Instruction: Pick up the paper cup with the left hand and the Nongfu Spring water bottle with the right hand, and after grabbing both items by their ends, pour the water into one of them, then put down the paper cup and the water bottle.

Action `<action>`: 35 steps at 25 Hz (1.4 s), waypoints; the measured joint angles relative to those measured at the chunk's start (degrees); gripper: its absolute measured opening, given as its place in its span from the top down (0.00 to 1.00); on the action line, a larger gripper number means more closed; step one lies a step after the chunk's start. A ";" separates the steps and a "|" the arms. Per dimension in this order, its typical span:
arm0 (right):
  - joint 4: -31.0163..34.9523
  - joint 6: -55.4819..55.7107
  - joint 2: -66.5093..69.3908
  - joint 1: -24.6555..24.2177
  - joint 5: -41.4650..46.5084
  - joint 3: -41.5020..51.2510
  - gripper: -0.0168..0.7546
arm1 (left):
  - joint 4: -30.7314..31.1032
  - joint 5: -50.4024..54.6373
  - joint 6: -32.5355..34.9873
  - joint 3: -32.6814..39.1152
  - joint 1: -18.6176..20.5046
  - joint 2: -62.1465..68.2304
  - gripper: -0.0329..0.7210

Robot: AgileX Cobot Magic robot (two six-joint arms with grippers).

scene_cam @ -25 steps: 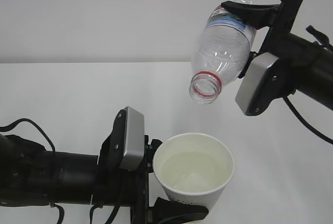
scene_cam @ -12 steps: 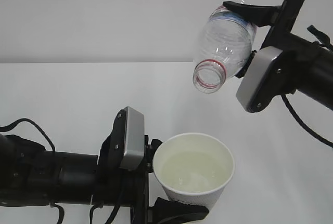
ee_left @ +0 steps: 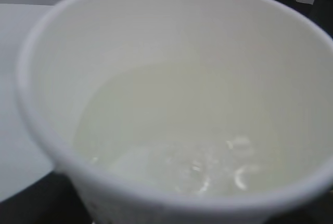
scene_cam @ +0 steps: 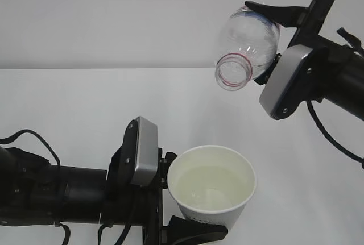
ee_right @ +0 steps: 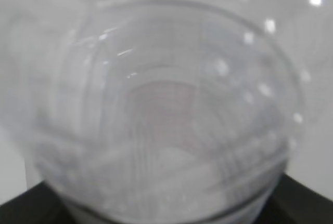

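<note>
The white paper cup [scene_cam: 211,185] stands upright at the bottom centre, held from the left by my left gripper [scene_cam: 190,199], which is shut on its wall. One black finger [scene_cam: 196,231] shows below the cup. Clear water [scene_cam: 213,194] lies in the cup. In the left wrist view the cup [ee_left: 171,37] fills the frame, with water [ee_left: 177,141] in its bottom. Up at the right, the clear Nongfu Spring water bottle [scene_cam: 250,40] hangs tilted, its red-ringed mouth facing down-left, and looks empty. My right gripper [scene_cam: 266,40] is shut on it. In the right wrist view the fingers show at the bottom corners, either side of the blurred bottle [ee_right: 166,109].
The white table [scene_cam: 68,103] stretches out behind the cup, with a pale wall [scene_cam: 114,17] beyond it. A black cable [scene_cam: 335,140] hangs under the right arm. The left arm's grey wrist block [scene_cam: 145,151] sits just left of the cup.
The bottle has tipped back up, and its mouth has risen and swung slightly right, away from the cup. The cup and left arm have stayed still.
</note>
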 joint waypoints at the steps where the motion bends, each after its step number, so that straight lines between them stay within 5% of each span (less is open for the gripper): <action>1: 0.00 0.79 0.00 0.00 0.00 0.00 0.35 | 0.00 0.00 0.00 0.00 0.00 0.00 0.20; 35: 4.85 22.95 0.00 0.00 0.00 0.00 0.35 | -0.10 0.22 0.00 0.00 0.00 0.00 0.20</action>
